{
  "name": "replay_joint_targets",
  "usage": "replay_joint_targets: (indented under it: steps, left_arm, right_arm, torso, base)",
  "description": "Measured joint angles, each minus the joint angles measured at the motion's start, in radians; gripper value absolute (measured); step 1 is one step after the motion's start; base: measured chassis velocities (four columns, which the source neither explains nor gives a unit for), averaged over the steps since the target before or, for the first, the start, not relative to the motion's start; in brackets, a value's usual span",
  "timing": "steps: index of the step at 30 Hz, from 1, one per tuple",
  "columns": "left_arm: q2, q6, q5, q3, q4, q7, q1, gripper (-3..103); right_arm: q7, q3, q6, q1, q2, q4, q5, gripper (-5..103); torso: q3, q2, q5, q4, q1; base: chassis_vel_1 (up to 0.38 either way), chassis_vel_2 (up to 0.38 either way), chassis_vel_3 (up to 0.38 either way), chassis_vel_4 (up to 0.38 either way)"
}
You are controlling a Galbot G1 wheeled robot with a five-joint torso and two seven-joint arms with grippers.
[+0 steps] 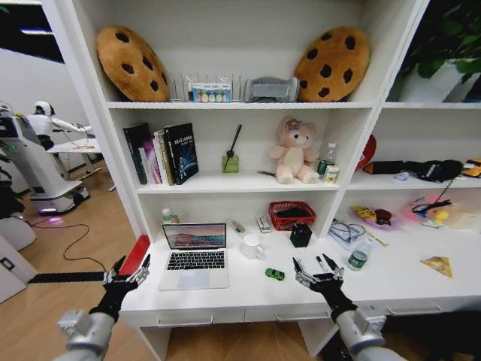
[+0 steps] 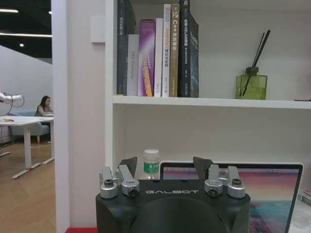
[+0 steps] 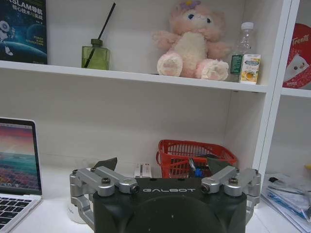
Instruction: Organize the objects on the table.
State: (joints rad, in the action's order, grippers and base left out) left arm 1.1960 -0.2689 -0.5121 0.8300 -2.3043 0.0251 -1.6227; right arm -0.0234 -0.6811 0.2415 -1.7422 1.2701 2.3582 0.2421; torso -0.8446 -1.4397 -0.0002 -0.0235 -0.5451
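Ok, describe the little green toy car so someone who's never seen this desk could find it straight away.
Start at the open silver laptop on the white desk. Just off its front right corner, near the desk's front edge, sits the green toy car, between the laptop and the right gripper. It is the smallest thing there, lying flat and alone, while the white mug and black cube pen holder stand farther back.

White table [image 1: 391, 282], silver laptop [image 1: 195, 259] (sunset-striped screen), green toy car [image 1: 275, 274], red basket [image 1: 291, 214]
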Motion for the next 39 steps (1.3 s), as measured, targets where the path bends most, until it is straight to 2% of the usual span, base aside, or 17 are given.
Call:
replay_joint_targets:
  steps: [2, 3, 5, 6, 8, 9, 11, 13, 15, 17, 22, 23, 26, 32, 34, 35, 39]
  left_arm:
    - [-0.08, -0.059, -0.052, -0.039, 0.008, 0.072, 0.086, 56]
    - [-0.08, -0.059, -0.052, -0.039, 0.008, 0.072, 0.086, 56]
    - [-0.138, -0.106, -0.102, -0.089, 0.02, 0.145, 0.151, 44]
    - [-0.138, -0.106, -0.102, -0.089, 0.02, 0.145, 0.151, 44]
    - [-0.186, -0.178, -0.19, -0.18, 0.021, 0.25, 0.228, 34]
    - [-0.186, -0.178, -0.19, -0.18, 0.021, 0.25, 0.228, 34]
    - [-0.214, -0.242, -0.261, -0.298, 0.027, 0.353, 0.338, 23]
    - [-0.217, -0.249, -0.266, -0.332, 0.037, 0.376, 0.372, 18]
    - [-0.217, -0.258, -0.27, -0.388, 0.067, 0.408, 0.441, 7]
    - [-0.217, -0.262, -0.274, -0.414, 0.084, 0.419, 0.476, 3]
    - [-0.211, -0.312, -0.336, -0.54, 0.158, 0.504, 0.618, 0]
    - [-0.211, -0.312, -0.336, -0.54, 0.158, 0.504, 0.618, 0]
    - [-0.191, -0.328, -0.359, -0.652, 0.224, 0.519, 0.736, 0]
    - [-0.142, -0.329, -0.36, -0.741, 0.345, 0.52, 0.879, 0]
    - [-0.121, -0.362, -0.385, -0.785, 0.408, 0.575, 0.952, 0]
    - [-0.121, -0.362, -0.385, -0.785, 0.408, 0.575, 0.952, 0]
    - [-0.115, -0.423, -0.475, -0.818, 0.454, 0.68, 0.999, 0]
  right_arm:
    - [-0.001, 0.014, 0.024, 0.054, -0.02, -0.033, 0.025, 100]
    - [-0.001, 0.014, 0.024, 0.054, -0.02, -0.033, 0.025, 100]
    - [-0.001, 0.033, 0.038, 0.129, -0.036, -0.08, 0.034, 100]
    - [-0.001, 0.033, 0.038, 0.129, -0.036, -0.08, 0.034, 100]
    - [-0.001, 0.04, 0.051, 0.177, -0.059, -0.11, 0.042, 100]
    - [-0.001, 0.04, 0.051, 0.177, -0.059, -0.11, 0.042, 100]
    - [-0.001, 0.042, 0.06, 0.2, -0.095, -0.131, 0.06, 100]
    - [-0.001, 0.048, 0.062, 0.214, -0.112, -0.142, 0.067, 100]
    - [-0.001, 0.068, 0.063, 0.248, -0.148, -0.169, 0.081, 100]
    - [-0.001, 0.072, 0.063, 0.256, -0.155, -0.178, 0.085, 100]
    - [-0.001, 0.072, 0.063, 0.274, -0.155, -0.203, 0.09, 100]
    - [-0.001, 0.072, 0.063, 0.274, -0.155, -0.203, 0.09, 100]
    - [-0.001, 0.059, 0.063, 0.274, -0.145, -0.212, 0.091, 100]
    - [-0.003, 0.03, 0.061, 0.255, -0.115, -0.212, 0.091, 100]
    - [-0.01, 0.019, 0.058, 0.247, -0.104, -0.211, 0.09, 100]
    - [-0.01, 0.019, 0.058, 0.247, -0.104, -0.211, 0.09, 100]
    - [-0.015, 0.015, 0.057, 0.249, -0.097, -0.217, 0.093, 100]
  torso:
    - [0.0, 0.0, 0.0002, -0.0002, 0.0]
    - [0.0, 0.0, 0.0002, -0.0002, 0.0]
    - [0.0, 0.0, 0.0002, 0.0004, 0.0]
    - [0.0, 0.0, 0.0002, 0.0004, 0.0]
    - [0.0, 0.0, 0.0002, 0.0006, 0.0]
    - [0.0, 0.0, 0.0002, 0.0006, 0.0]
    - [0.0, 0.0, 0.0003, -0.0004, 0.0]
    - [0.0, 0.0, 0.0002, -0.0011, 0.0]
    - [0.0, 0.0, 0.0001, 0.0007, 0.0]
    - [0.0, 0.0, 0.0005, 0.0006, 0.0]
    - [0.0, 0.0, 0.0002, -0.0002, 0.0]
    - [0.0, 0.0, 0.0002, -0.0002, 0.0]
    - [0.0, 0.0, 0.0004, 0.0002, 0.0]
    - [0.0, 0.0, 0.0003, -0.0001, 0.0]
    - [0.0, 0.0, 0.0003, -0.0002, 0.0]
    - [0.0, 0.0, 0.0003, -0.0002, 0.0]
    - [0.0, 0.0, 0.0002, 0.0001, 0.0]
  base:
    - [0.0, 0.0, 0.0, 0.0]
    - [0.0, 0.0, 0.0, 0.0]
    - [0.0, 0.0, 0.0, 0.0]
    - [0.0, 0.0, 0.0, 0.0]
    - [0.0, 0.0, 0.0, 0.0]
    - [0.0, 0.0, 0.0, 0.0]
    - [0.0, 0.0, 0.0, 0.0]
    - [0.0, 0.0, 0.0, 0.0]
    - [0.0, 0.0, 0.0, 0.0]
    - [0.0, 0.0, 0.0, 0.0]
    - [0.0, 0.0, 0.0, 0.0]
    - [0.0, 0.0, 0.0, 0.0]
    - [0.0, 0.0, 0.0, 0.0]
    - [0.0, 0.0, 0.0, 0.0]
    - [0.0, 0.0, 0.0, 0.0]
    - [0.0, 0.0, 0.0, 0.0]
    - [0.0, 0.0, 0.0, 0.0]
